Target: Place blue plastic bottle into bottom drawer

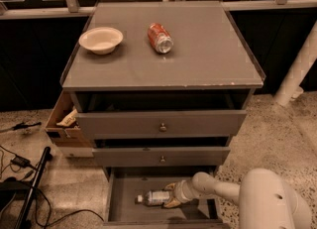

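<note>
The blue plastic bottle (pixel 152 198) lies on its side on the floor of the open bottom drawer (pixel 124 208), with its white cap pointing left. My gripper (pixel 171 196) reaches into the drawer from the right on the white arm (pixel 218 189). It is partly open at the bottle's right end, one finger above it and one below. The bottle looks to be resting on the drawer floor.
Two knobbed drawers (pixel 162 127) above are partly pulled out and overhang the bottom drawer. On the cabinet top are a red soda can (pixel 159 37) and a white bowl (pixel 101 39). A cardboard box (pixel 63 120) stands at the left, with cables (pixel 20 163) on the floor.
</note>
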`<control>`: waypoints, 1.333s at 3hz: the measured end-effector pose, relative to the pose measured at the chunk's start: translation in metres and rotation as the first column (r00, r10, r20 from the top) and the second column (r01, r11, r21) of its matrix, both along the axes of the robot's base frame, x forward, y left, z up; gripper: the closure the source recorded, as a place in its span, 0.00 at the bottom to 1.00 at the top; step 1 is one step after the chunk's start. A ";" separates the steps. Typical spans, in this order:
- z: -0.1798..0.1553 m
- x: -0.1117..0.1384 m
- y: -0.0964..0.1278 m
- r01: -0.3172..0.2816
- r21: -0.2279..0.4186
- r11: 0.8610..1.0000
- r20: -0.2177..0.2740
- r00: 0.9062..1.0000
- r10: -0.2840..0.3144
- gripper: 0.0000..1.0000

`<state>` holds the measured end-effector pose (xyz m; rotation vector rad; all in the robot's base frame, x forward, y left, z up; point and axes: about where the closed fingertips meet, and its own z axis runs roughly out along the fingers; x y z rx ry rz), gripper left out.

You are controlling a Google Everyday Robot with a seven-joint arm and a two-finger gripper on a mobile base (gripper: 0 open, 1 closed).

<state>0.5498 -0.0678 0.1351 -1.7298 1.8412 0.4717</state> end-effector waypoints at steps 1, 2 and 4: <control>0.000 0.000 0.000 0.000 0.000 1.000 0.000 1.000 0.000 0.58; 0.000 0.000 0.000 0.000 0.000 1.000 0.000 1.000 0.000 0.35; 0.000 0.000 0.000 0.000 0.000 1.000 0.000 1.000 0.000 0.00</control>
